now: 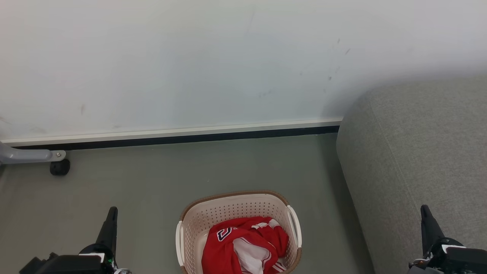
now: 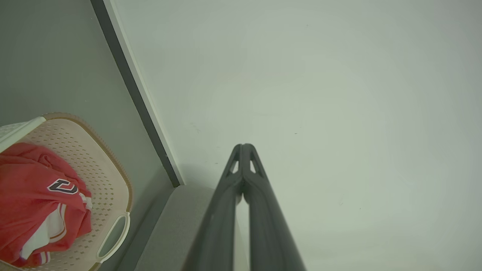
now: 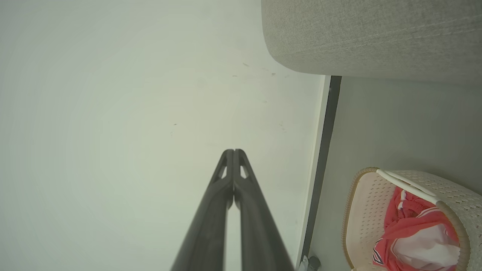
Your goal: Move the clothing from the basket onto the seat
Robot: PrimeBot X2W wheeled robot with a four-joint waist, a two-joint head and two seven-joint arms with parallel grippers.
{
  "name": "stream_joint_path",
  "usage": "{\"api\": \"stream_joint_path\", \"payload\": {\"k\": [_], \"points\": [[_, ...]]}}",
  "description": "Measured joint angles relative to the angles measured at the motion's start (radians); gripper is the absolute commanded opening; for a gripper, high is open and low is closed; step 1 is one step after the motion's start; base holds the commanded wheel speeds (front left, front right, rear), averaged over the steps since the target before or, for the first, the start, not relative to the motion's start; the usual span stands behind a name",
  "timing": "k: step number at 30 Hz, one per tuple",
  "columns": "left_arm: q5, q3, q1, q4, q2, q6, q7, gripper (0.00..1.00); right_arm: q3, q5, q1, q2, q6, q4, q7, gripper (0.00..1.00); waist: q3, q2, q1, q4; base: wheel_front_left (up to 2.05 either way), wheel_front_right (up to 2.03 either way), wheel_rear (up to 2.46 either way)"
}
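Observation:
The cream perforated basket [image 1: 232,209] with its brown rim stands on the floor at the bottom middle of the head view. Crumpled inside it lies the red clothing [image 1: 243,243] with white lining and navy lettering. The grey seat [image 1: 414,160] fills the right side. My left gripper [image 1: 112,210] is shut and empty at the lower left, well left of the basket. My right gripper [image 1: 425,208] is shut and empty at the lower right, over the seat's front. The wrist views show the left gripper [image 2: 244,146] and right gripper [image 3: 234,151] with tips touching, plus the basket [image 2: 109,162] [image 3: 361,203] and clothing [image 2: 34,192] [image 3: 410,226].
A white wall [image 1: 190,64] with a dark baseboard [image 1: 182,137] runs behind the basket. A grey metal leg with a black caster wheel [image 1: 59,167] stands at the far left. Grey-green floor [image 1: 152,179] lies around the basket.

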Motion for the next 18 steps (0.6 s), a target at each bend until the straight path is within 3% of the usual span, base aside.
{"api": "stream_joint_path", "payload": {"k": [18], "points": [[0.0,0.0,0.0,0.0,0.0,0.0,0.0,0.0,0.0,0.0,0.0,0.0,0.0,0.0,0.0,0.0,0.0,0.0,0.0,0.0,0.0,0.0,0.0]]}}
